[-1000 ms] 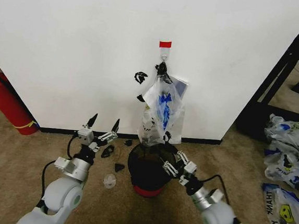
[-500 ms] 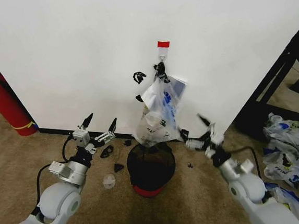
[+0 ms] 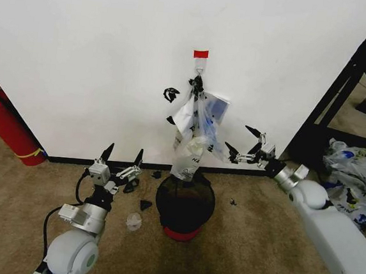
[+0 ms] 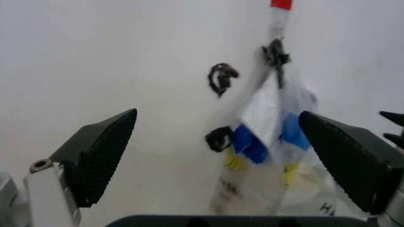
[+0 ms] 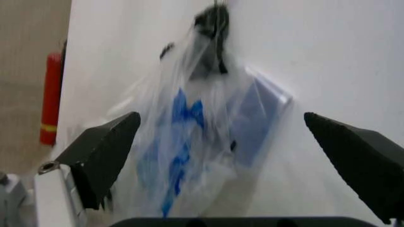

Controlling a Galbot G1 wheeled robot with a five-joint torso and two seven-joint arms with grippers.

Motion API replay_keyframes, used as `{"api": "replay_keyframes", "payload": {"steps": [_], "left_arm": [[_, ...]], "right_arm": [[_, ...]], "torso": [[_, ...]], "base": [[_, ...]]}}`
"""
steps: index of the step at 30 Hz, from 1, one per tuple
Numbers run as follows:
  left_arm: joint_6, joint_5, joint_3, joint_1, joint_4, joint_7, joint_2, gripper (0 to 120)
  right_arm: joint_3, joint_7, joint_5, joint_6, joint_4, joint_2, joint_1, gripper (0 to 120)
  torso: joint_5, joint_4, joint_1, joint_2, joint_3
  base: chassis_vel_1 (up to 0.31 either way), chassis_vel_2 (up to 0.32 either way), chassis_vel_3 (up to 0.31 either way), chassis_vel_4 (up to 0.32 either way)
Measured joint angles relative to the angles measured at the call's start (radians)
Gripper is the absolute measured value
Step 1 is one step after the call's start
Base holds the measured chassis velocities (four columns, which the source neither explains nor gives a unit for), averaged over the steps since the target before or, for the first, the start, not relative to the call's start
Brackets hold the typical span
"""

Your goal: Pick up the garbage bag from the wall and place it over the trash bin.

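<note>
The garbage bag, thin see-through plastic with blue patches, hangs from a hook under a red tape strip on the white wall. It also appears in the left wrist view and the right wrist view. Directly below it stands the trash bin, black mesh with a red base. My right gripper is open, just right of the bag's lower half, not touching it. My left gripper is open, low and left of the bin, holding nothing.
A red fire extinguisher leans at the left by the baseboard. Black scraps and a small clear piece lie on the carpet left of the bin. A black shelf frame and heaped plastic bags are at the right.
My right gripper has swung up from in front of the bin to the bag's right side by the wall. The bag has swayed and twisted. My left gripper rose slightly.
</note>
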Motion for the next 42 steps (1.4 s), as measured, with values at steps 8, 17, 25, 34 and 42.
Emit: {"api": "replay_keyframes", "payload": {"steps": [8,17,25,34,42], "left_arm": [[0.016,0.056,0.101,-0.16,0.061,0.057,-0.017,100],[0.217,0.082,0.449,-0.453,0.16,-0.25,-0.066,100],[0.253,0.136,0.589,-0.576,0.315,-0.349,-0.175,100],[0.233,0.274,0.732,-0.718,0.452,-0.383,-0.279,100],[0.316,0.281,0.78,-0.828,0.579,-0.464,-0.343,97]], "right_arm": [[-0.001,0.536,-0.085,0.096,0.236,0.037,-0.131,100],[0.068,0.917,-0.39,0.082,0.176,0.117,-0.124,100],[0.179,1.068,-0.524,0.066,0.033,0.131,-0.092,100],[0.217,1.091,-0.51,0.059,0.006,0.13,-0.111,100],[0.216,1.086,-0.487,0.068,0.008,0.128,-0.12,100]], "torso": [[0.0002,0.0001,0.0,0.0,0.0],[0.0002,-0.0015,0.0,0.0,0.0],[0.0002,-0.0011,0.0,0.0,0.0],[0.0002,-0.0007,0.0,0.0,0.0],[-0.0002,-0.0009,0.0,0.0,0.0]], "base": [[0.0,0.0,0.0,0.0],[0.0,0.0,0.0,0.0],[0.0,0.0,0.0,0.0],[0.0,0.0,0.0,0.0],[0.0,0.0,0.0,0.0]]}}
